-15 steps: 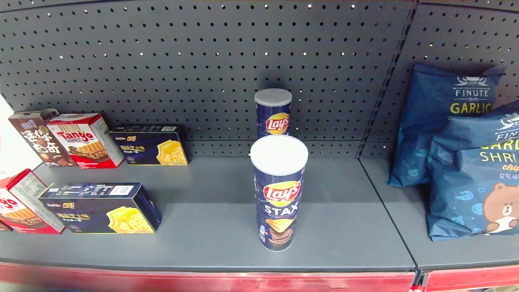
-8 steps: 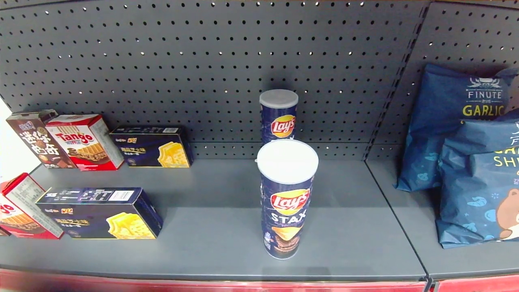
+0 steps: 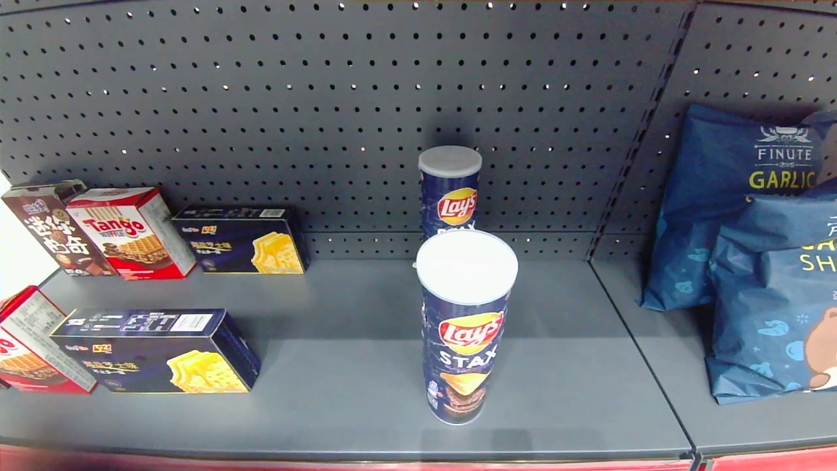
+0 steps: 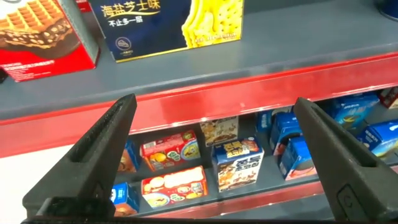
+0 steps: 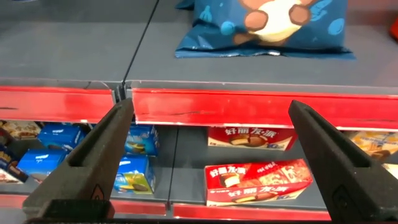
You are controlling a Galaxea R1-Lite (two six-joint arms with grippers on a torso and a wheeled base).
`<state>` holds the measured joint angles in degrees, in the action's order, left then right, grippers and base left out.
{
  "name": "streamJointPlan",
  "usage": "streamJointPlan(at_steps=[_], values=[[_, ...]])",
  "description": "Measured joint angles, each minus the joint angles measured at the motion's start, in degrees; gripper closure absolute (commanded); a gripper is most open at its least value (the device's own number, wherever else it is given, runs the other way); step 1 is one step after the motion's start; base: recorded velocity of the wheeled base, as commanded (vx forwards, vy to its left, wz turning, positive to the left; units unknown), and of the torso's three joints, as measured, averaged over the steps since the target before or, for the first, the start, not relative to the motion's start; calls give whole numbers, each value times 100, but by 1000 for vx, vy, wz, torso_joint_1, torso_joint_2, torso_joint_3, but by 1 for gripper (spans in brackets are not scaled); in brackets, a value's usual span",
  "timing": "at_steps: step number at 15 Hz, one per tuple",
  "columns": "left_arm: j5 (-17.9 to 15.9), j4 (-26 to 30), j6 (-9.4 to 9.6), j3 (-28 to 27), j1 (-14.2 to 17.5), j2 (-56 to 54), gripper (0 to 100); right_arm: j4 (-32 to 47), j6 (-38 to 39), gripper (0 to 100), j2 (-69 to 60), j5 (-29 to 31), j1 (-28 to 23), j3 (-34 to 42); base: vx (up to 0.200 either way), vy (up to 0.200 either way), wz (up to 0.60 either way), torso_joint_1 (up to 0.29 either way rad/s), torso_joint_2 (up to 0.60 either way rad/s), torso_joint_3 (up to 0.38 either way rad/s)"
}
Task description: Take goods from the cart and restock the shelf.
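Two dark blue chip cans stand upright on the grey shelf point(image 3: 340, 366): one near the front point(image 3: 465, 327) and one at the back wall point(image 3: 450, 190). My left gripper point(image 4: 214, 109) is open and empty, below the shelf's red front lip point(image 4: 205, 102) under a dark blue cracker box point(image 4: 168, 25). My right gripper point(image 5: 211, 112) is open and empty too, in front of the red lip point(image 5: 249, 106) beneath a blue snack bag point(image 5: 267, 28).
Snack boxes lie at the shelf's left: a dark blue one point(image 3: 157, 352) and a red one point(image 3: 36, 343) in front, three more point(image 3: 137, 230) behind. Blue snack bags point(image 3: 752, 248) fill the right bay. A lower shelf holds more boxes point(image 4: 205, 168).
The whole head view has shifted, so the camera moved; the cans and boxes keep their places on the shelf.
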<state>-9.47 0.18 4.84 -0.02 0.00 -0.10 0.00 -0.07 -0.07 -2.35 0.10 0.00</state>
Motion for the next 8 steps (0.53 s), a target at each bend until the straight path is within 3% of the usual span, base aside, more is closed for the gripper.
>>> streamJointPlan(at_steps=[8], values=[[0, 0, 2, 2, 0, 2, 0, 0, 5, 0, 0, 0, -5, 0, 0, 0, 0, 0, 0, 0]])
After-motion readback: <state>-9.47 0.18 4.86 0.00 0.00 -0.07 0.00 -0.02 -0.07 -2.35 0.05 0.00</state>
